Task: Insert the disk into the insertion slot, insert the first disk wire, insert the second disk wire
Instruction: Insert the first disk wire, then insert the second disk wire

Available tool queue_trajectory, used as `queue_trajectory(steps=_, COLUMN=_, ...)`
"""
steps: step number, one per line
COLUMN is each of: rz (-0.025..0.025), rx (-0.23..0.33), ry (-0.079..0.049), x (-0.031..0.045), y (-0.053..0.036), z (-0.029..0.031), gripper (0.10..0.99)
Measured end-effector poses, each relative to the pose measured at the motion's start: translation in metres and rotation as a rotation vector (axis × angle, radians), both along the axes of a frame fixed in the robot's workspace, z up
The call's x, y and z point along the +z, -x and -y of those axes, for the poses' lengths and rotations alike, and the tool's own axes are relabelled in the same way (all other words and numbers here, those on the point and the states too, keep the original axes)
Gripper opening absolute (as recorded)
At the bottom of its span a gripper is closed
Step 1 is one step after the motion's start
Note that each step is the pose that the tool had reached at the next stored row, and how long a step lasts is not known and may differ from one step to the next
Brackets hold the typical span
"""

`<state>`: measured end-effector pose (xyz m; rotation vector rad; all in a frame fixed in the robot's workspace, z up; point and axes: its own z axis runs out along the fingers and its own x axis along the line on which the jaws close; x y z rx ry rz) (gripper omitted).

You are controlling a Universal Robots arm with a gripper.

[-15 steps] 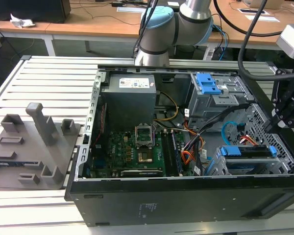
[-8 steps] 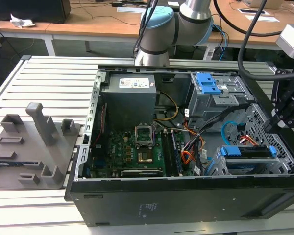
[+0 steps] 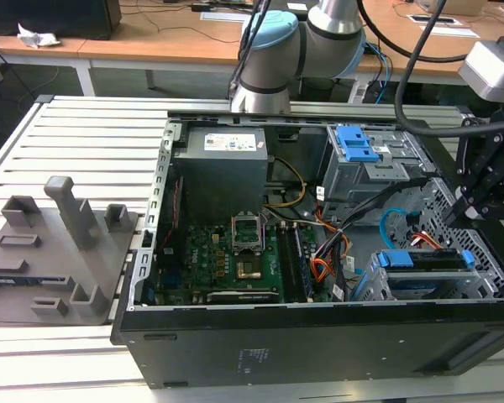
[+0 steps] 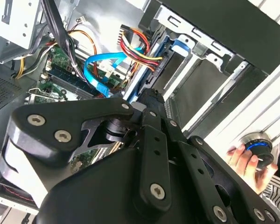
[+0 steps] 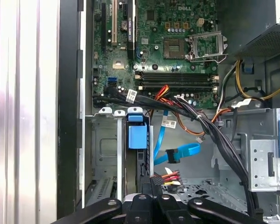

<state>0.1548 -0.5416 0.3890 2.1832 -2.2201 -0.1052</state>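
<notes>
In the exterior view, a grey fixture plate lies at far left and the motherboard at centre. At lower right the disk sits in the insertion slot, with the second disk wire looping beside it. The gripper hangs just above; it is closed and empty.
</notes>
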Motion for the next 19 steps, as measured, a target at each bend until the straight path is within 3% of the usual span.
queue_trajectory(steps=5, rz=0.0, rx=0.0, ry=0.0, x=-0.0024, y=0.0074, z=-0.0138, gripper=0.106)
queue_trajectory(steps=8, rz=0.0, rx=0.0, ry=0.0, x=-0.0032, y=0.0141, z=-0.014, gripper=0.106)
queue_trajectory(steps=16, rz=0.0, rx=0.0, ry=0.0, x=-0.0032, y=0.0148, z=-0.014, gripper=0.106)
queue_trajectory(steps=17, rz=0.0, rx=0.0, ry=0.0, x=-0.0032, y=0.0149, z=-0.014, gripper=0.235)
queue_trajectory(steps=18, rz=0.0, rx=0.0, ry=0.0, x=-0.0032, y=0.015, z=-0.014, gripper=0.235)
queue_trajectory(steps=19, rz=0.0, rx=0.0, ry=0.0, x=-0.0032, y=0.015, z=-0.014, gripper=0.302)
